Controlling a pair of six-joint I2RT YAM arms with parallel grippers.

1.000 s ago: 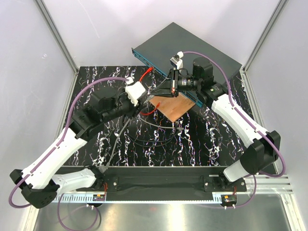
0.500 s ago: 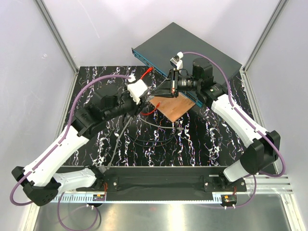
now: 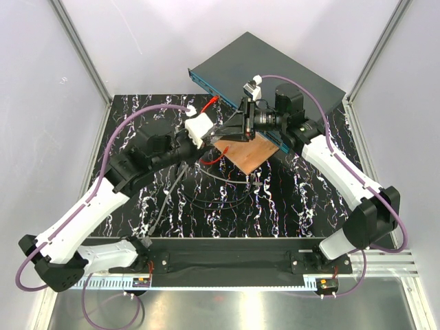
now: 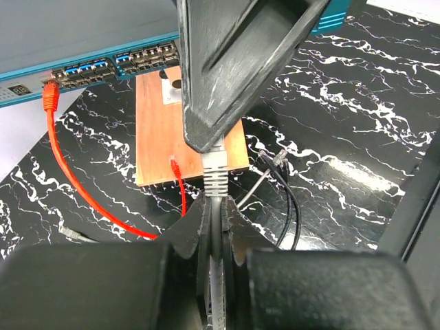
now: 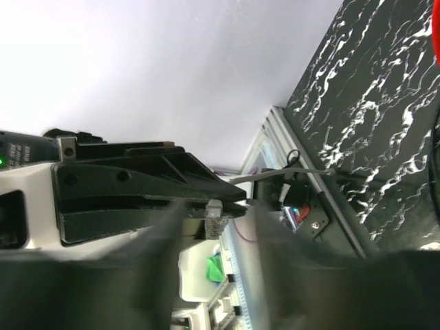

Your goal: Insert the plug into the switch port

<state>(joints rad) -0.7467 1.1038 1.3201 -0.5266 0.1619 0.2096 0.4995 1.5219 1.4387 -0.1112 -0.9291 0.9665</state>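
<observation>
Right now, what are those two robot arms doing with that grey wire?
The two arms meet at a grey cable near the copper-brown plate, in front of the switch. The left gripper is shut on the cable just behind its plug. The right gripper sits over the plug end; its jaws are blurred but look parted. The plug is not in a port yet. A red cable is already plugged into the switch.
</observation>
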